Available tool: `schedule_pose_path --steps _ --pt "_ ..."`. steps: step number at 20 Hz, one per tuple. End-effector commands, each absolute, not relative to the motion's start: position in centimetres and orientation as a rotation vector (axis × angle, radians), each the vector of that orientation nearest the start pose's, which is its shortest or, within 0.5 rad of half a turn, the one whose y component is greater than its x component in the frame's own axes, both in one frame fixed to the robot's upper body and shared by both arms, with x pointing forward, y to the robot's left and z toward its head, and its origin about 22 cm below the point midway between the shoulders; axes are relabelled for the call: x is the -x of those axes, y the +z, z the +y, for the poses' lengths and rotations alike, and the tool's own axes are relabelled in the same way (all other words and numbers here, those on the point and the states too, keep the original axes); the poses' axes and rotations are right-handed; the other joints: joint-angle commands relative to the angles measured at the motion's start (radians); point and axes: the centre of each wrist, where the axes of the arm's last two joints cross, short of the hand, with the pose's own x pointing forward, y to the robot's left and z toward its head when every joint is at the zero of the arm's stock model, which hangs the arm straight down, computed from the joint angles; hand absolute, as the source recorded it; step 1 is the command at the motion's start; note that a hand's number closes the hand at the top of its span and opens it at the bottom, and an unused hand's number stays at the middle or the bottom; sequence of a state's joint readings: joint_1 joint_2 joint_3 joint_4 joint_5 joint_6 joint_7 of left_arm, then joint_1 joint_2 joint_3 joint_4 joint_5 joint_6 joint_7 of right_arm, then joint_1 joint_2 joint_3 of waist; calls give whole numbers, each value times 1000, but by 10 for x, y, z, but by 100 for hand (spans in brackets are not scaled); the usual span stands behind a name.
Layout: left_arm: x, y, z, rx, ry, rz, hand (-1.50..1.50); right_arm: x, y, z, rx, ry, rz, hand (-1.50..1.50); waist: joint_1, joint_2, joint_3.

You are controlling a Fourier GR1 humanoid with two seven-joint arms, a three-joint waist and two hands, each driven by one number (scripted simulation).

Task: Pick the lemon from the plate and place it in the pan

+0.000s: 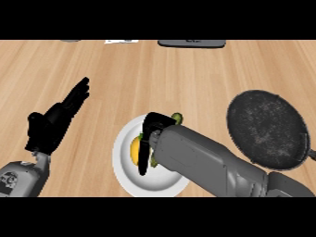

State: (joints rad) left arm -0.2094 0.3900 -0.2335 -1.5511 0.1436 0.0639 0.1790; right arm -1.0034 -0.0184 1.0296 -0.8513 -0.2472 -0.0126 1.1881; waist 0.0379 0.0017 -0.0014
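One yellow lemon, half hidden, on plate; right hand curled round it; left hand splayed.

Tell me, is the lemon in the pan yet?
Not yet. Done: the right hand is down at the plate. In hand: its fingers curl over the lemon, which sits on the plate. Left: lifting it and carrying it to the pan, which holds nothing.

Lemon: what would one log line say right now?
lemon on plate | right hand over it, grip unclear | left hand open at left | pan without lemon
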Motion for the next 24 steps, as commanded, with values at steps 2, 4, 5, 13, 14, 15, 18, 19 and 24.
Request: schedule_pose_path --steps 2,4,5,13,14,15,18,19,24 --pt "-282 64 241 -59 -388 -1518 0 -312 29 22 585 1089 -334 -150 9 3 1" --pt "-288 60 232 -61 -394 -1501 0 -303 18 19 494 1145 -292 -150 1 5 1" --pt "-285 68 236 -66 -415 -1512 0 -299 21 24 508 1187 -319 150 18 5 1" --pt "-278 55 240 -72 -388 -1506 0 -293 16 24 445 1236 -328 150 8 4 1" --pt "-288 50 242 -66 -376 -1500 0 -301 22 24 441 1223 -349 150 2 6 1" --pt "-276 59 237 -83 -351 -1497 0 -293 20 25 441 1241 -341 150 -14 -1 1" --pt "-283 67 236 -63 -369 -1492 0 -295 32 33 503 1206 -389 150 4 2 1" --pt "-278 65 244 -68 -373 -1508 0 -294 22 28 514 1209 -417 150 -6 0 1" --pt "-274 53 256 -85 -359 -1504 0 -280 41 45 657 1138 -680 150 -23 -12 0"
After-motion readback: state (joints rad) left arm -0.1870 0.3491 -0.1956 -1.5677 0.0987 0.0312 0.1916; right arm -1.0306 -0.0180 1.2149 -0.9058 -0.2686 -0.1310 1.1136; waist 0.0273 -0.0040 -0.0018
